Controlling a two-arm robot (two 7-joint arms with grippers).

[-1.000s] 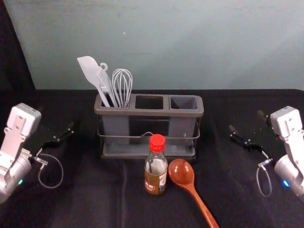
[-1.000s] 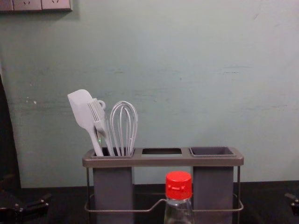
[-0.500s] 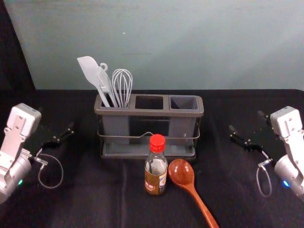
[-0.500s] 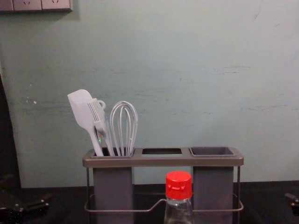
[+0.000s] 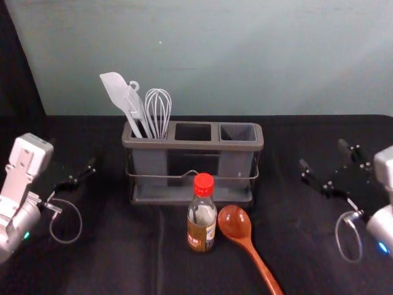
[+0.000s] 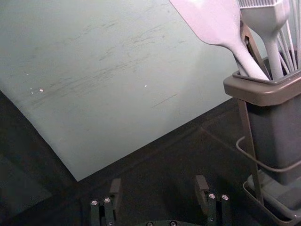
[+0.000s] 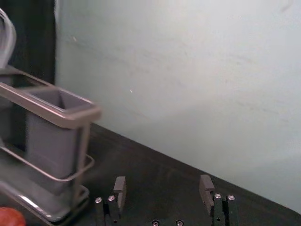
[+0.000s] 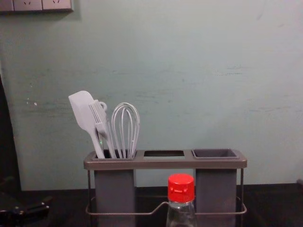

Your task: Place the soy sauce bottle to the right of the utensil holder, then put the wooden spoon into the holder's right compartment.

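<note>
In the head view my right gripper (image 5: 323, 155) stands open to the right of the grey utensil holder (image 5: 193, 145), touching nothing. The right wrist view shows this gripper (image 7: 163, 181) with empty space between its fingers. My left gripper (image 5: 72, 155) is idle at the left side; in the left wrist view the gripper (image 6: 158, 182) is open and empty. The red-capped soy sauce bottle (image 5: 201, 235) is upright in front of the holder, right of its middle. Beside it on the right lies the wooden spoon (image 5: 234, 222), bowl towards the holder. The holder's right compartment (image 5: 238, 133) is empty.
A white spatula (image 8: 84, 111), a brush (image 8: 100, 118) and a whisk (image 8: 126, 127) stick up from the holder's left compartment. Behind the black-covered table (image 5: 116, 258) rises a pale green wall (image 5: 245, 55). Dark cloth extends between the holder and my right gripper.
My right arm has shifted outward to the right in the head view, its gripper a little farther from the holder. Left arm, bottle, spoon and holder have stayed put.
</note>
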